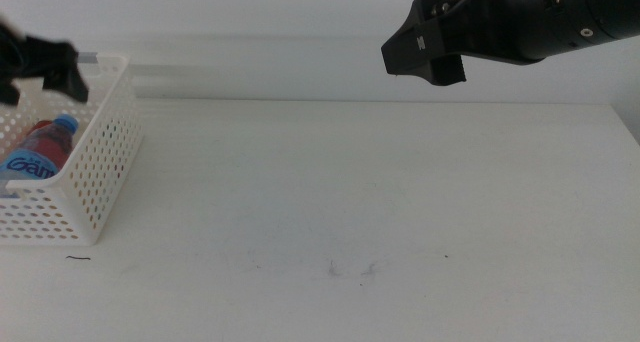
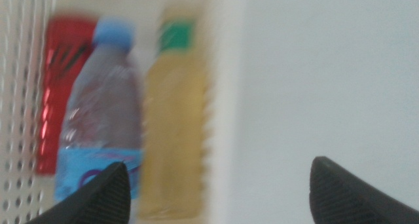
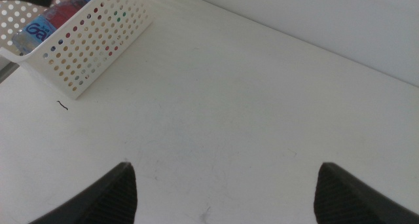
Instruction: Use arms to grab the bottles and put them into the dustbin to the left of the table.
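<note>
The left black pincer gripper (image 2: pixel 216 185) hung above the white perforated plastic dustbin (image 1: pixel 105 157), its jaws spread wide and holding nothing. Inside that dustbin lay all three bottles side by side: the slim red can (image 2: pixel 62 86) nearest one perforated wall, the clear blue-capped water bottle (image 2: pixel 101 112) in the middle, and the yellow juice bottle (image 2: pixel 175 119) beside it. The right black pincer gripper (image 3: pixel 226 188) was raised well apart from the dustbin, over the white tabletop (image 1: pixel 400 202), jaws likewise parted and empty.

Bright, even, nearly shadowless light; left wrist view heavily motion-blurred.
</note>
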{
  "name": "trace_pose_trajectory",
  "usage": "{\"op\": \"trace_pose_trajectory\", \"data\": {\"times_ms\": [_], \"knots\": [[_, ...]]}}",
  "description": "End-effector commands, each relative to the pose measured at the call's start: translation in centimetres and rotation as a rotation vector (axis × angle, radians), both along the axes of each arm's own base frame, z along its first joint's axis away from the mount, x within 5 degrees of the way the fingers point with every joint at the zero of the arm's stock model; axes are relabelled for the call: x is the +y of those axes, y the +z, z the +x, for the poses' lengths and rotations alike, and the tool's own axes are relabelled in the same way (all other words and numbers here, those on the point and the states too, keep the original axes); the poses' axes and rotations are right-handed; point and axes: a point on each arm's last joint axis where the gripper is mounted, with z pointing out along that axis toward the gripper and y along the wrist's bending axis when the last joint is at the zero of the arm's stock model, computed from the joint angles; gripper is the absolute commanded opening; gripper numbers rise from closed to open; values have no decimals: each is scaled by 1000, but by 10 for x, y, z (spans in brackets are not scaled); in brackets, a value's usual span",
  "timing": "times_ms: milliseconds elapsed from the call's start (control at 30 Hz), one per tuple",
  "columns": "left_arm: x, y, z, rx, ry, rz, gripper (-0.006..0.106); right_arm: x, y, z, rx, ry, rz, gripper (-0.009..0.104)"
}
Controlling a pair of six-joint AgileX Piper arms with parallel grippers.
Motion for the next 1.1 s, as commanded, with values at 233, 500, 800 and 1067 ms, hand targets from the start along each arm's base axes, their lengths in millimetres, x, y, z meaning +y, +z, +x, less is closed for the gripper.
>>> {"op": "trace_pose_trajectory", "data": {"times_ms": [233, 500, 800, 1067], "knots": [[-71, 89, -166, -678, -216, 22, 94, 0, 1, -1, -11, 1, 1, 89], [-70, 88, -213, -792, -186, -8, 94, 0, 1, -1, -11, 1, 1, 89], [-71, 84, -215, -735, -177, -49, 94, 0, 1, -1, -11, 1, 1, 89], [-71, 86, -214, -762, -168, -45, 94, 0, -8, 3, -17, -6, 12, 89]]}}
